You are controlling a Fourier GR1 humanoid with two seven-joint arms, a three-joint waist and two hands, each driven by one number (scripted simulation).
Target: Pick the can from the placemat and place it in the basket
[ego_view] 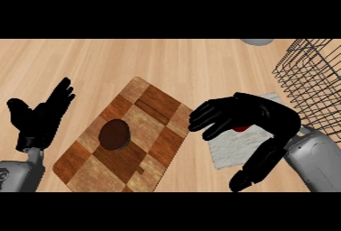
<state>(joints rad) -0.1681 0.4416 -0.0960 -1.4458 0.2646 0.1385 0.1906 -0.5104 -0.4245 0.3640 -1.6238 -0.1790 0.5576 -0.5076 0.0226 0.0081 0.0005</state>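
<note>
A white placemat [228, 146] lies right of the middle of the counter. Only a small red patch of the can [241, 128] peeks out from under my right hand [256, 119]. That hand hovers over the placemat with its fingers spread toward the left and its thumb pointing down, not closed round the can. The dark wire basket [311, 85] stands at the upper right, just beyond the hand. My left hand [39, 119] rests open at the left edge, fingers up.
A checkered wooden cutting board [149, 135] lies tilted in the middle, with a dark round disc [114, 134] on it. A grey rounded object [257, 41] shows at the top edge. Light wooden counter surrounds everything.
</note>
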